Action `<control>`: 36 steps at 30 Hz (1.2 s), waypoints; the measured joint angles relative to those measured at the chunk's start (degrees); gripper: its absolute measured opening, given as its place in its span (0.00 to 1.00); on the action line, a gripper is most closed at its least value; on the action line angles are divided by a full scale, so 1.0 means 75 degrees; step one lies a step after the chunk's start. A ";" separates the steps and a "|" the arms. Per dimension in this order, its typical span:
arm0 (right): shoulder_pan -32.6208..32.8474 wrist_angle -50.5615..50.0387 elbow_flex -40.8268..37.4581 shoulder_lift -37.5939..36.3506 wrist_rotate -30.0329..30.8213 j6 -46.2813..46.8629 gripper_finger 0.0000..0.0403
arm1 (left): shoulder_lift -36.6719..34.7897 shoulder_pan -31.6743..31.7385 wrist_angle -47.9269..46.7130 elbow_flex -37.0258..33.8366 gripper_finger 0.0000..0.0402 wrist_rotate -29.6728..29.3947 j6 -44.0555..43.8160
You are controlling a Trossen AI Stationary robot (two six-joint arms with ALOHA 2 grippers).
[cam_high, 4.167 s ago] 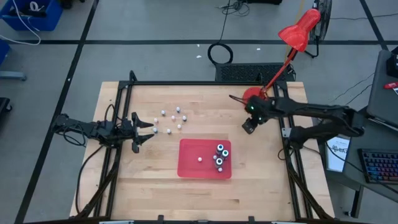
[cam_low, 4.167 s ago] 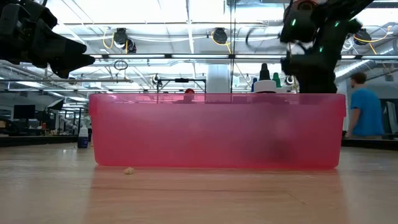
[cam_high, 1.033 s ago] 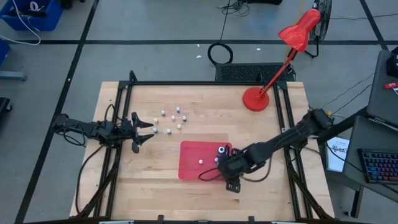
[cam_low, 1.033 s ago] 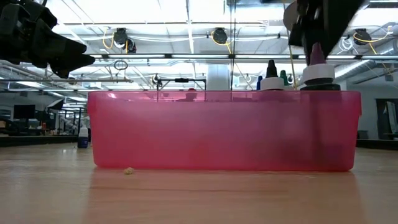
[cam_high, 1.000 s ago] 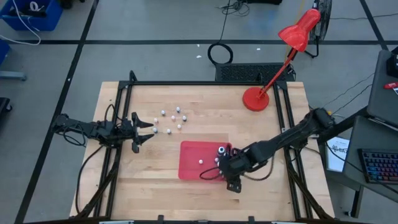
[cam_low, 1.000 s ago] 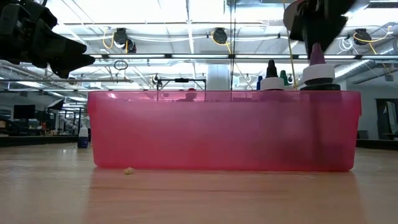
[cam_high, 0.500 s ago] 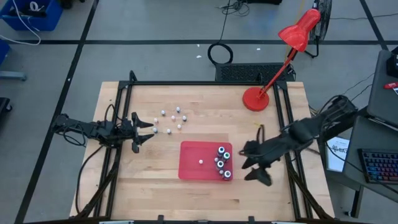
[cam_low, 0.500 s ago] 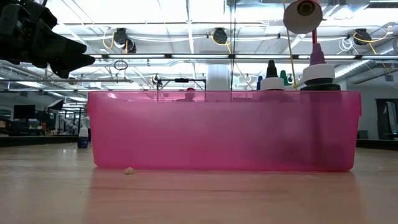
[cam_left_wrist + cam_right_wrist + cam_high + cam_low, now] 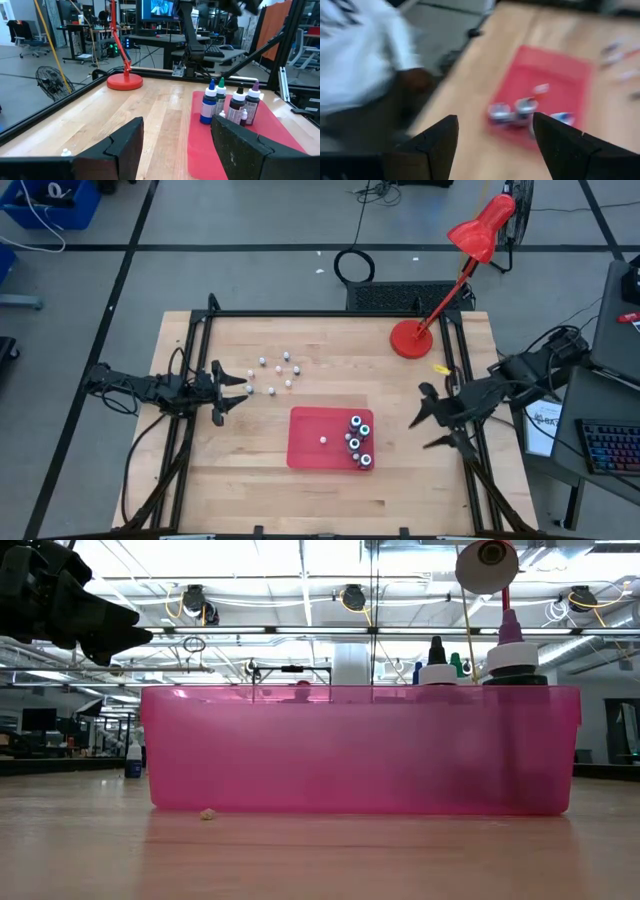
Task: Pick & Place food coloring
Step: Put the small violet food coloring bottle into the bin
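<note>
Red tray [image 9: 305,442] holds four dark bottles [image 9: 358,438] — plus three small white-capped ones [image 9: 323,438].

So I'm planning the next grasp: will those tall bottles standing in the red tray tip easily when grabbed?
Probably. The bottles look tall and narrow with tapered caps, so a sideways nudge could topple one. They stand bunched together in the red tray, so bumping one may knock its neighbours.

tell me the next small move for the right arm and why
Probably draw the right gripper, open and empty beside the red tray, back toward the table's right edge; four tall bottles already stand in the tray.
</note>
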 joint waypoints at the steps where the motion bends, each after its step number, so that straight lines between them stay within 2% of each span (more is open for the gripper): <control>1: 0.0000 0.0236 -0.0339 -0.0254 0.0403 -0.0353 0.61 | -0.0001 -0.0003 0.0000 0.0000 0.58 0.0000 0.0000; 4: -0.0069 0.1357 -0.1496 -0.1082 0.1533 -0.1318 0.61 | 0.0000 0.0000 0.0000 0.0000 0.58 0.0000 0.0000; 6: -0.0207 0.2349 -0.2306 -0.1655 0.1859 -0.1858 0.60 | -0.0001 -0.0001 0.0000 0.0000 0.58 0.0000 0.0000; 8: -0.0416 0.3514 -0.3080 -0.2279 0.1805 -0.2272 0.60 | -0.0001 0.0000 0.0000 0.0000 0.58 0.0000 0.0000; 13: -0.1137 0.6710 -0.4875 -0.3623 0.0687 -0.2922 0.60 | 0.0000 0.0000 0.0000 0.0000 0.58 0.0000 0.0000; 16: -0.1671 0.8104 -0.5617 -0.4129 0.0712 -0.2680 0.60 | -0.0001 0.0000 0.0000 0.0000 0.58 0.0000 0.0000; 19: -0.2324 0.8752 -0.5874 -0.4451 0.0864 -0.2154 0.60 | 0.0001 0.0000 0.0000 0.0000 0.58 0.0000 0.0000; 23: -0.3244 0.8243 -0.5747 -0.4710 0.0746 -0.1232 0.60 | -0.0001 0.0000 0.0000 0.0000 0.58 0.0000 0.0000; 26: -0.3973 0.7288 -0.5425 -0.4726 -0.0472 -0.0398 0.59 | -0.0001 0.0000 0.0000 0.0000 0.58 0.0000 0.0000; 29: -0.4679 0.6639 -0.5231 -0.4601 -0.2685 0.0531 0.60 | -0.0001 0.0000 0.0000 0.0000 0.58 0.0000 0.0000; 32: -0.5135 0.6689 -0.5287 -0.4522 -0.4970 0.1261 0.59 | 0.0000 -0.0001 0.0000 0.0000 0.58 0.0000 0.0000; 34: -0.5250 0.6856 -0.5468 -0.4558 -0.5550 0.1333 0.60 | -0.0001 0.0000 0.0000 0.0000 0.58 0.0000 0.0000; 36: -0.5274 0.7097 -0.5759 -0.4718 -0.5406 0.1140 0.59 | 0.0001 0.0000 0.0000 0.0000 0.58 0.0000 0.0000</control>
